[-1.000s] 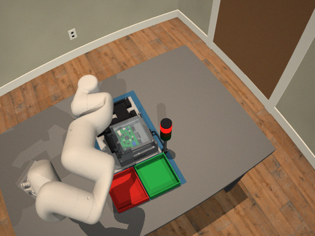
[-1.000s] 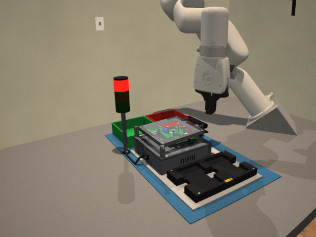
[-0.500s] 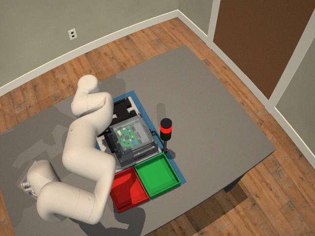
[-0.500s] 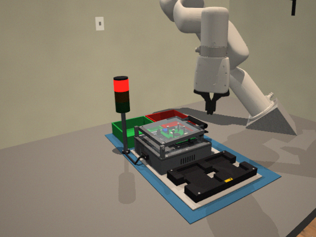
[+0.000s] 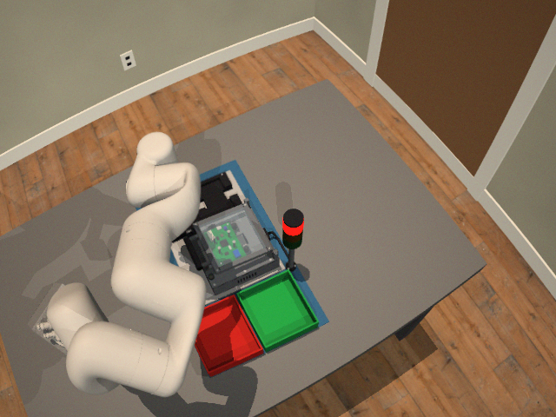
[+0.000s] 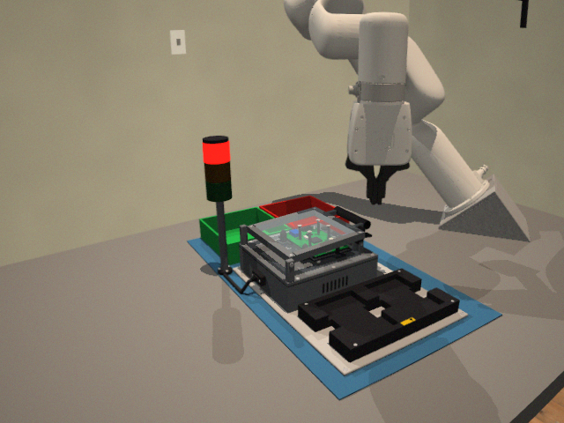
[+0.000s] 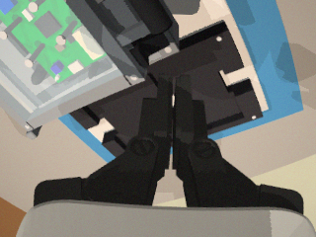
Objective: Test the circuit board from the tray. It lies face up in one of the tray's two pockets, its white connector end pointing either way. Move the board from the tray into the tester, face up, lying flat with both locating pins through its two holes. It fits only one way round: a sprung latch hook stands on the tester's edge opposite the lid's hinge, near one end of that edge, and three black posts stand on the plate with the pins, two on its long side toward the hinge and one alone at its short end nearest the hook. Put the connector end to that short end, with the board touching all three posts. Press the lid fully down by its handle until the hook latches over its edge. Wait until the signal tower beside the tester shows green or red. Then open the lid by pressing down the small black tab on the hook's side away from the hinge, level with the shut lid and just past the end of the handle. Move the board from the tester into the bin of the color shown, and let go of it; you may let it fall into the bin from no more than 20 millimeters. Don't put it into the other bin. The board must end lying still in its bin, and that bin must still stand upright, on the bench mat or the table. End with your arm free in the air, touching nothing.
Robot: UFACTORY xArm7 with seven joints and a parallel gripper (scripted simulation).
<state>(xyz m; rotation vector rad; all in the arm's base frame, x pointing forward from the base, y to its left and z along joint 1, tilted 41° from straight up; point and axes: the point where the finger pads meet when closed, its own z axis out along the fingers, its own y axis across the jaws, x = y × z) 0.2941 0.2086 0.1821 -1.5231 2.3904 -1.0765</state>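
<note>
The green circuit board [image 5: 224, 242] lies in the tester [image 6: 309, 262] under the shut clear lid [image 6: 307, 229]; it also shows in the wrist view [image 7: 42, 30]. The signal tower [image 6: 217, 168] shows red at its top segment [image 5: 293, 224]. My gripper [image 6: 376, 193] is shut and empty. It hangs in the air above the lid's black handle [image 6: 352, 214], on the side away from the hinge. In the wrist view its fingertips point at the tester's handle edge. In the top view the arm hides the gripper.
The black tray [image 6: 378, 309] with both pockets empty lies beside the tester on the blue mat [image 6: 410, 345]. The red bin [image 5: 227, 334] and the green bin [image 5: 277, 309] stand side by side past the tester's far end.
</note>
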